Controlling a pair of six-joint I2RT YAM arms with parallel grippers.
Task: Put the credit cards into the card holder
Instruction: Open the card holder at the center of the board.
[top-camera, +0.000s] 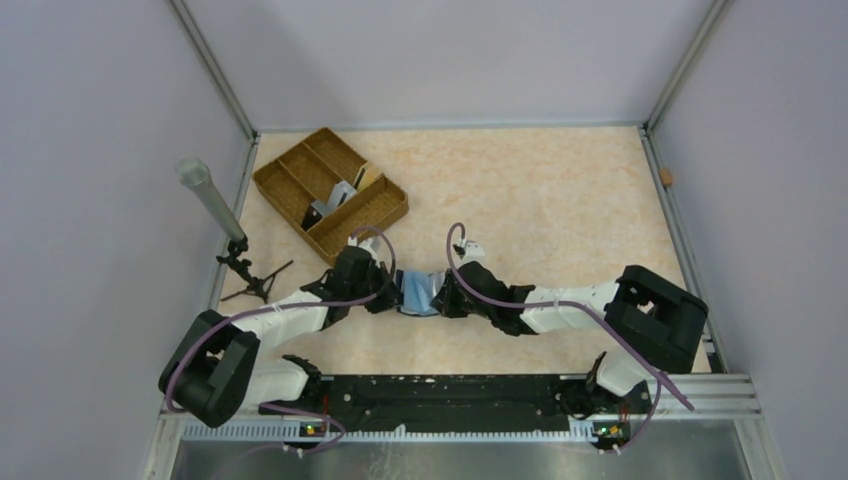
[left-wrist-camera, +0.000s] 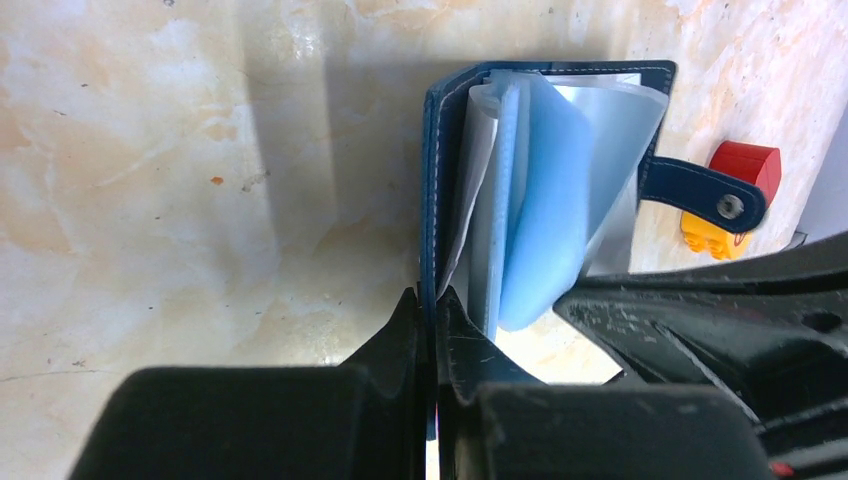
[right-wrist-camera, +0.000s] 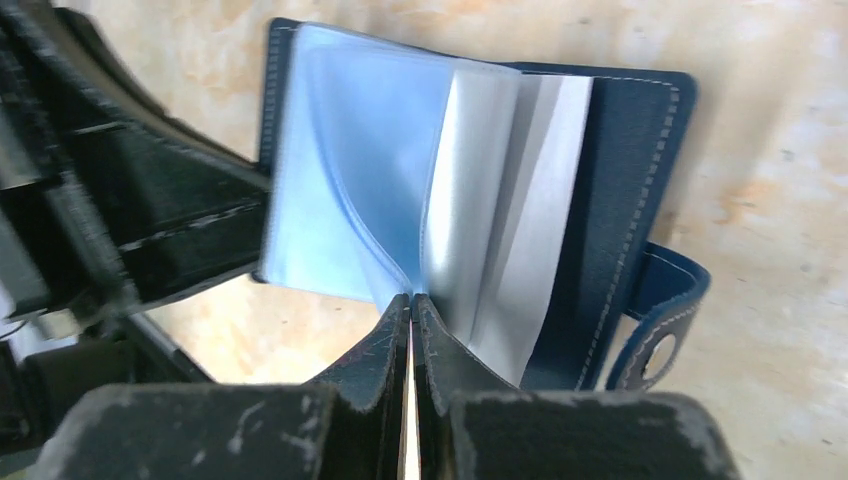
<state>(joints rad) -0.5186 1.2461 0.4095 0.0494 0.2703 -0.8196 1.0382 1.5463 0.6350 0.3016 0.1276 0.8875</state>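
arms reach inward, left claw (left-wrist-camera: 430, 302) pinching the card holder (left-wrist-camera: 434, 170), right claw (right-wrist-camera: 411, 304) closed tight.

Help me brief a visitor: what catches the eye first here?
The open navy card holder lies at the table's front centre, pinched by both arms: left fingers on its cover, right fingers on a clear sleeve. Far left sits a brown woven tray holding cards.

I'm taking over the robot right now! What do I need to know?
Left end effector: shut on the navy cover of the card holder.
Right end effector: shut on one of its inner sleeves.
Card holder: open on the table, between the arms.
Credit cards: some in the woven tray.
Done: holder is open; card inside, cannot tell.
Left: slot the cards in.
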